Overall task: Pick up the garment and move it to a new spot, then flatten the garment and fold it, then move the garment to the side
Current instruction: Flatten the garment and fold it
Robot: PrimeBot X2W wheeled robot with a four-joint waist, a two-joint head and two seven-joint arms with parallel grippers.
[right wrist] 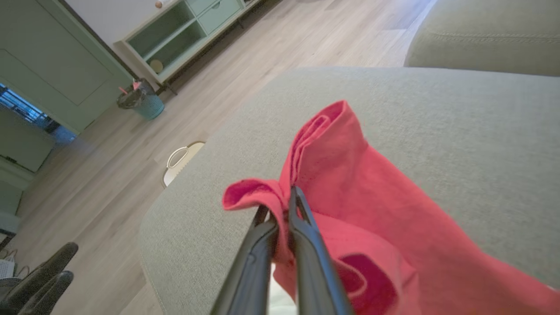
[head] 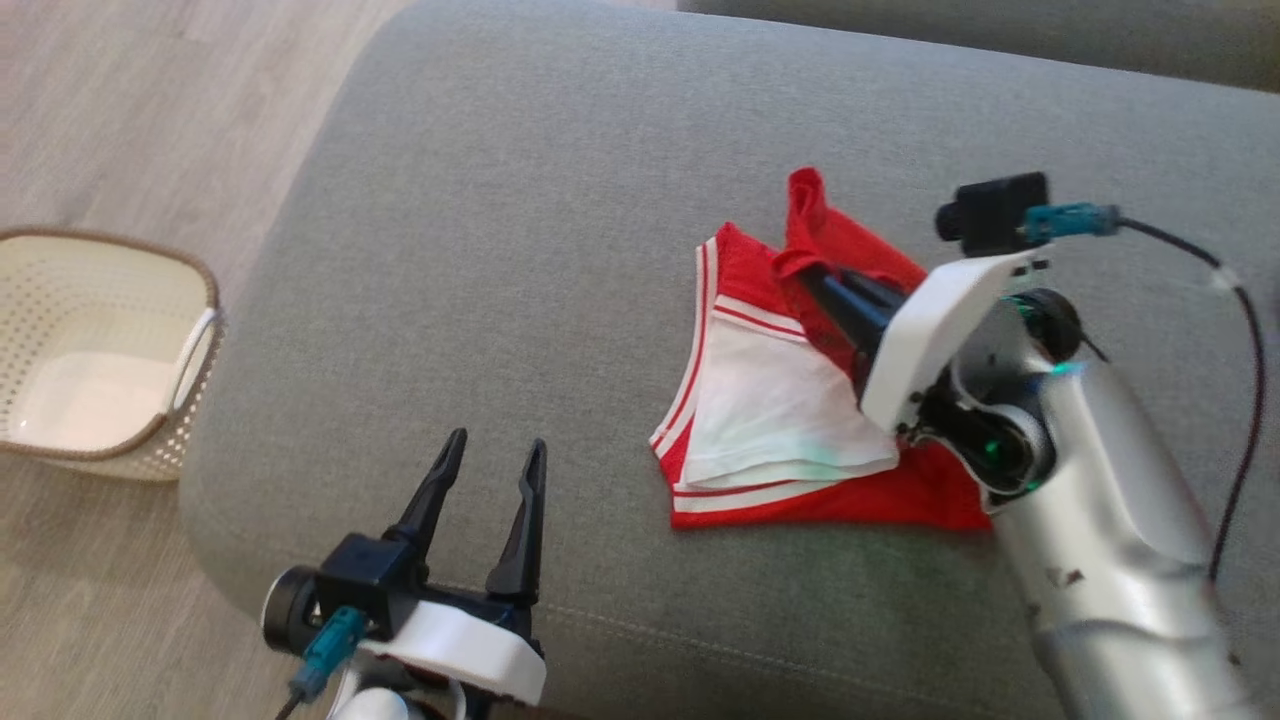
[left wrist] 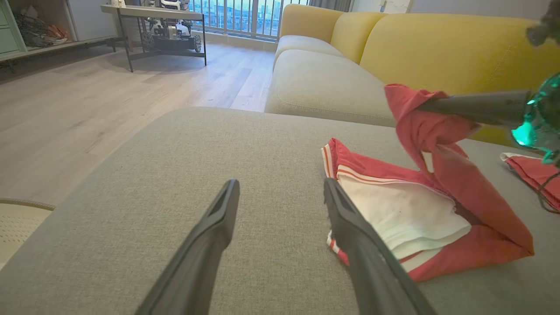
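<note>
garment (head: pixel 780 420) on grey sofa (head: pixel 500 250) — wood floor (head: pixel 150 100)

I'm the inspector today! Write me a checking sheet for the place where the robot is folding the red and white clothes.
Surface: grey cushion; the garment lies on its right part.
Job's things: red and white garment, partly folded, with one red corner lifted off the cushion.
Clutter: cream basket on the floor, left of the cushion.
Grippers: left gripper open and holding nothing, over the cushion's near edge; right gripper shut on the garment's red corner.
Cables: black cable runs from the right wrist, away from the garment.
Surroundings: wooden floor, yellow sofa, green cabinet.
</note>
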